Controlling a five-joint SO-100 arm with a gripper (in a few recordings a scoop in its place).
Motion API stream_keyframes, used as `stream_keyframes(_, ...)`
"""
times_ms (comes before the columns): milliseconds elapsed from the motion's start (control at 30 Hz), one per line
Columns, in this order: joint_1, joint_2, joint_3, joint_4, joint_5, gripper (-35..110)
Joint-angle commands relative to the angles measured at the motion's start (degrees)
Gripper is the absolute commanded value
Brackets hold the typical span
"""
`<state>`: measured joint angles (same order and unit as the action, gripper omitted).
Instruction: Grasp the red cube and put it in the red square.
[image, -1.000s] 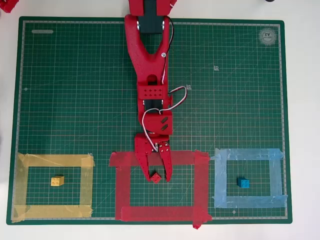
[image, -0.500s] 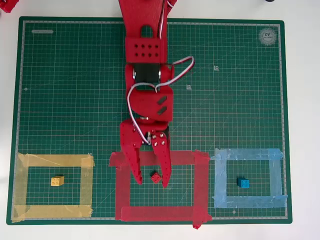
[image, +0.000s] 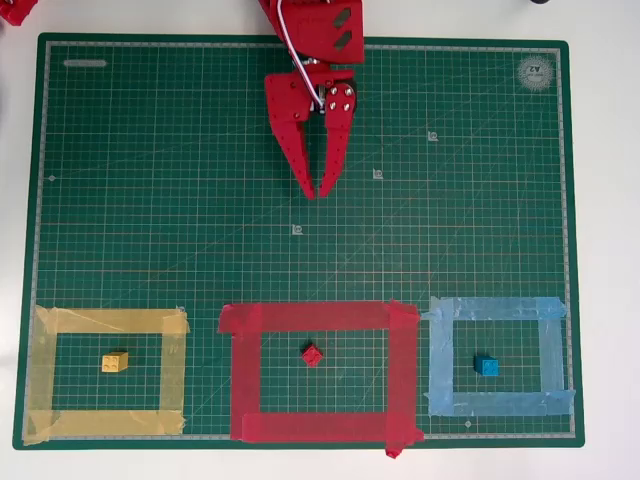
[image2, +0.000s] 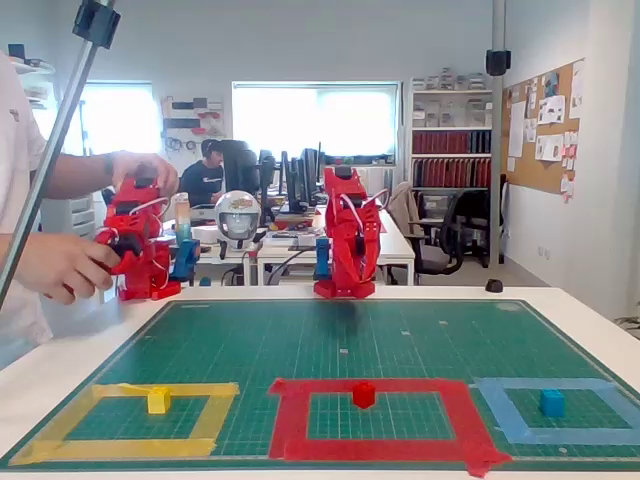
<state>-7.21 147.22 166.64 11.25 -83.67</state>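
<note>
The red cube (image: 313, 354) lies on the mat inside the red square (image: 320, 318), a little above its middle, with nothing touching it. In the fixed view the red cube (image2: 363, 394) sits within the same red square (image2: 290, 415). My red gripper (image: 317, 193) hangs far back near the mat's top edge, well clear of the cube. Its fingertips are drawn together with nothing between them. The arm (image2: 349, 245) stands folded upright at the far edge of the mat.
A yellow block (image: 114, 361) lies in the yellow tape outline (image: 110, 321) at the left. At the right, a blue block (image: 486, 366) lies in the light blue outline (image: 495, 309). All sit on a green cutting mat (image: 150, 200).
The gripper stood open around the cube inside the red square, then drew back to the top of the mat and closed. The cube stayed where it was.
</note>
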Motion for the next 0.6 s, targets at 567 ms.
stream_keyframes(567,1.93,33.05,14.41,44.38,-0.35,1)
